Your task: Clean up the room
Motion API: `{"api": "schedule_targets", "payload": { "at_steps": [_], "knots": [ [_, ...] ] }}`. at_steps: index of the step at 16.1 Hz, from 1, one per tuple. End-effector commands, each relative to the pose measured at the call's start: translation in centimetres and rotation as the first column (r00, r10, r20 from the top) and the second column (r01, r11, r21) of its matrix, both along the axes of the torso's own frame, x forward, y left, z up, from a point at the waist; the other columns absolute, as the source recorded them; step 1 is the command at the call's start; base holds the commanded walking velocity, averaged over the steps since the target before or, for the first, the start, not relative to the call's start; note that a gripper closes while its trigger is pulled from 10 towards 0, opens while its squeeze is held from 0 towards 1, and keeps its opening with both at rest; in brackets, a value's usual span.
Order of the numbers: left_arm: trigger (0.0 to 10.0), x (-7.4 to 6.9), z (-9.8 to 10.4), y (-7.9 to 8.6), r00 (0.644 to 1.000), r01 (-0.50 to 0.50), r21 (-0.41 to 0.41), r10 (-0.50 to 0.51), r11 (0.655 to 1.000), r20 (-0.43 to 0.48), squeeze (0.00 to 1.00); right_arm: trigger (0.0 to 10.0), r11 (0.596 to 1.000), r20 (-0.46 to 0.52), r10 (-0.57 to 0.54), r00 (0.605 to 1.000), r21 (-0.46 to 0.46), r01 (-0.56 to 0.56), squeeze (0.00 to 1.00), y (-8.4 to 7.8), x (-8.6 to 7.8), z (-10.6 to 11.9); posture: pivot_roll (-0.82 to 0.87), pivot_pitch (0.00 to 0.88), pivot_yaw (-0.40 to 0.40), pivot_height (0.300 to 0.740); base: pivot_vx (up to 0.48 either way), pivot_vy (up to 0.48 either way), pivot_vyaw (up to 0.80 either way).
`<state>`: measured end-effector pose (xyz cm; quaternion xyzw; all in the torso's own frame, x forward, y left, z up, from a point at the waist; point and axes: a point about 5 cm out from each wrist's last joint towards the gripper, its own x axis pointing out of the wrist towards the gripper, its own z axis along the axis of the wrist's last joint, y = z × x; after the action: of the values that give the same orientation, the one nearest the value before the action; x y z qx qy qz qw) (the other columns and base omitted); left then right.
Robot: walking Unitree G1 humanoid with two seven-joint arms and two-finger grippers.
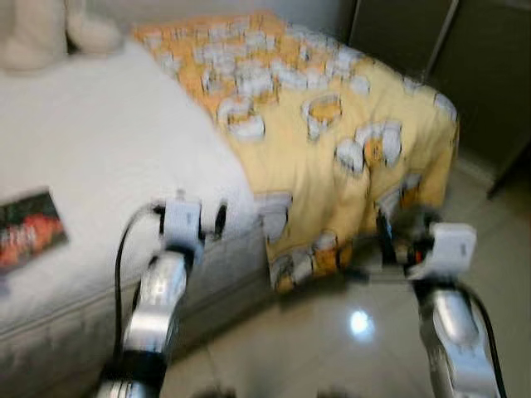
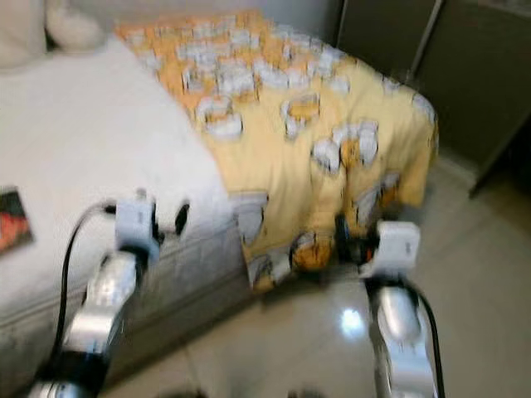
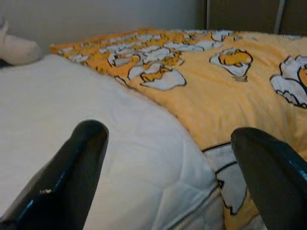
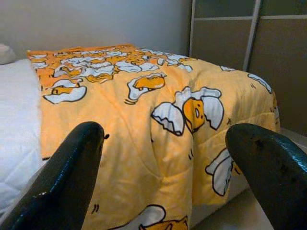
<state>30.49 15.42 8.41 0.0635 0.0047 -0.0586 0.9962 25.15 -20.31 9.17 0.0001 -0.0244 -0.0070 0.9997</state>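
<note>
1. Left gripper [image 3: 165, 177]: fingers spread wide, nothing between them, poised at the edge of the white mattress [image 1: 91, 157].
2. Right gripper [image 4: 165, 172]: fingers equally parted, empty, held low above the glossy floor [image 1: 332, 348].
3. Yellow blanket [image 4: 144, 115] with egg cartoons: straight ahead of the right gripper, draped over the bed's far end and hanging down its corner; ahead and to the right of the left gripper.
4. Dark printed card [image 1: 29, 228]: flat on the mattress, well off to the left gripper's left.
5. Cream plush toy [image 1: 50, 29]: far beyond the left gripper, at the bed's back.
</note>
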Motion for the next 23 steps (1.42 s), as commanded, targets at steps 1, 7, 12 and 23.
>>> {"api": "schedule_targets", "payload": {
  "at_steps": [1, 7, 12, 23],
  "knots": [
    [10.0, 0.1, 0.3, -0.1, 1.0, 0.013, 0.011, -0.013, 1.0, 0.013, 0.0, 10.0, 1.0, 0.006, 0.002, 1.0, 0.01, -0.002, 0.0, 0.0, 0.1, 0.1, -0.14, 0.0, 0.036, 0.74, 0.0, 0.0, 0.0],
    [10.0, 0.2, 0.0, 0.0, 1.0, 0.013, 0.001, -0.013, 1.0, -0.011, 0.0, 10.0, 1.0, 0.012, 0.0, 1.0, 0.003, 0.0, 0.0, 0.2, 0.2, 0.1, -0.14, 0.0, 0.043, 0.74, 0.0, 0.0, 0.34],
    [10.0, -0.2, 0.0, -0.5, 1.0, -0.015, -0.005, 0.015, 1.0, -0.002, 0.0, 10.0, 1.0, 0.004, 0.025, 1.0, -0.013, -0.025, 0.0, 0.0, 0.4, 0.1, -0.14, 0.0, 0.032, 0.74, 0.0, -0.48, 0.45],
    [10.0, -0.6, 0.1, -1.3, 1.0, 0.024, 0.028, -0.024, 0.999, 0.009, 0.0, 10.0, 0.986, -0.038, 0.162, 0.986, -0.035, -0.163, 0.04, 1.5, 0.3, -0.7, -0.11, 0.0, 0.015, 0.74, 0.0, -0.175, 0.43]
  ]
}}
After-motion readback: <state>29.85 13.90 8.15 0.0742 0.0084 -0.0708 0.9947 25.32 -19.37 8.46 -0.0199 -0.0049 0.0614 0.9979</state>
